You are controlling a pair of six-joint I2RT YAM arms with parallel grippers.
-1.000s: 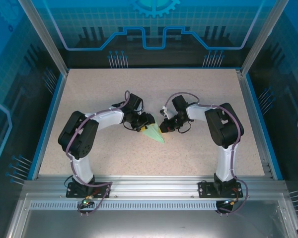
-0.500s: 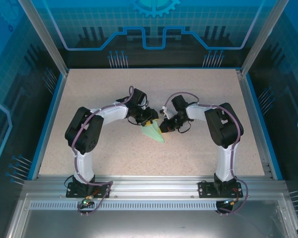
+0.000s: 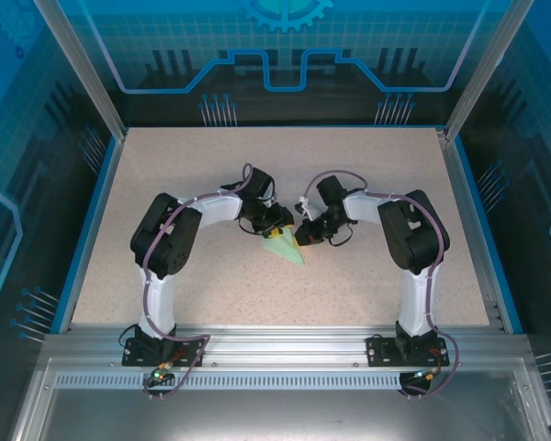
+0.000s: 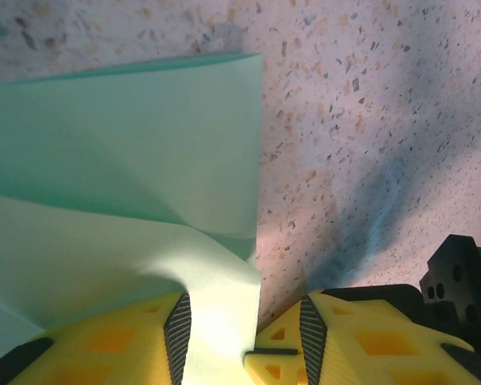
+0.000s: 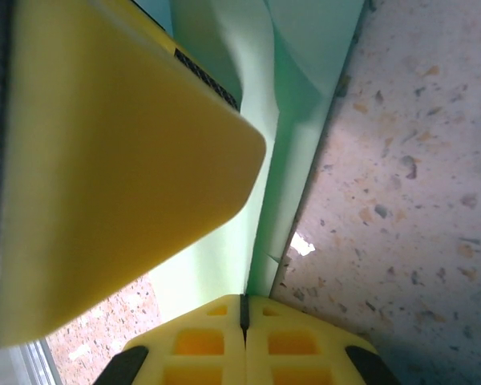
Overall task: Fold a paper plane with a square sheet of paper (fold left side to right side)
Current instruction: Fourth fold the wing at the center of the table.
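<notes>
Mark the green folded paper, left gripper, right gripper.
Pale mint-green folded paper (image 3: 286, 250), top view, flat middle.
Left gripper (image 4: 242, 325), left wrist view, between its fingers.
Right gripper (image 5: 243, 309), right wrist view, finger seam.

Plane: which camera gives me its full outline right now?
Top external. The plane lies there nearly whole, pointed tip toward the near right. The left wrist view gives raised folded flaps close up, outline cropped; the right wrist view gives a narrow strip along one edge.

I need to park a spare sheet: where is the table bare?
Crowded: the centre, where left gripper and right gripper meet at the paper plane. Bare: the table has a far strip behind them, and a near strip between the plane's tip and the front rail.
</notes>
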